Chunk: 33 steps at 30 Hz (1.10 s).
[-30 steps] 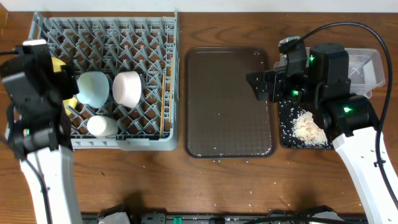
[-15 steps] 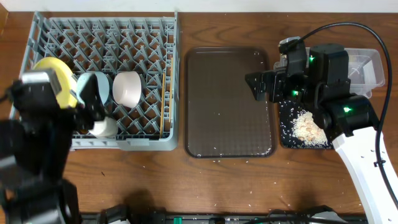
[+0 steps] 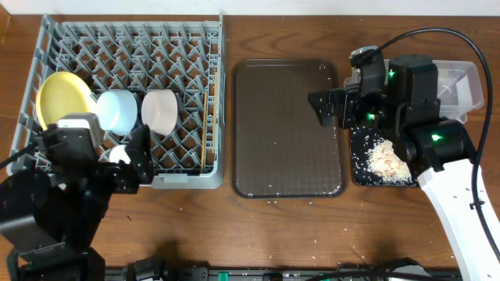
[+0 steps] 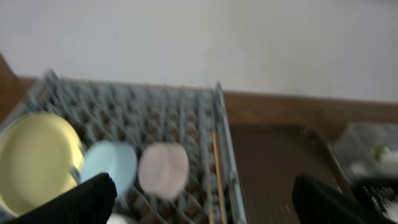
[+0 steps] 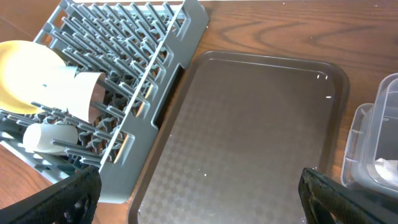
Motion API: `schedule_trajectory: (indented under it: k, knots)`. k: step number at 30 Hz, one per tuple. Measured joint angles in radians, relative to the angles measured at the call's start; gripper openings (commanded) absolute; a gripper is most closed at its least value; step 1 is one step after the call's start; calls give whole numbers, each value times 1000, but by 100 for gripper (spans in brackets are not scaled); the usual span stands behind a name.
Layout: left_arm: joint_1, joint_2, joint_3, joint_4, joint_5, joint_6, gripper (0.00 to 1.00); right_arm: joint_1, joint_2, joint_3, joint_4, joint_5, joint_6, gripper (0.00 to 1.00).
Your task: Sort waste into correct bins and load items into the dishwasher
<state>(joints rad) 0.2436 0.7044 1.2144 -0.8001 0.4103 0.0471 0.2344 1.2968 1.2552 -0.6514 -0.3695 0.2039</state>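
The grey dish rack (image 3: 180,55) holds the yellow plate (image 3: 56,100), light blue bowl (image 3: 119,111), white bowl (image 3: 160,111), white cup (image 3: 119,154) and chopsticks (image 3: 206,129). My left gripper (image 3: 95,152) hovers over the rack's front edge, open and empty; its wrist view (image 4: 202,211) is blurred. My right gripper (image 3: 320,109) is open and empty above the brown tray's right edge, as its wrist view (image 5: 205,205) shows. Rice scraps (image 3: 384,158) lie in the black tray (image 3: 359,178). White paper (image 3: 451,87) lies in the clear tub (image 3: 469,70).
The dark brown serving tray (image 3: 287,129) lies between the rack and the bins, with a few rice grains on it. Scattered grains lie on the table in front of it. The right arm's cable arcs over the clear tub.
My left arm has pulled back from the rack's left side towards the front edge, uncovering the yellow plate standing in the rack. The right arm has not moved.
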Motion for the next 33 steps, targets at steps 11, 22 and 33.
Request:
schedule_trajectory:
  k: [11, 22, 33]
  knots:
    - [-192, 6, -17, 124, -150, -16, 92, 0, 0, 0, -1, 0, 0, 99]
    - [-223, -295, -456, 587, -271, -79, 92, 0, 0, 0, -1, 0, 0, 99]
    - [-225, -658, -768, 631, -332, -82, 92, 0, 0, 0, -2, 0, 0, 99]
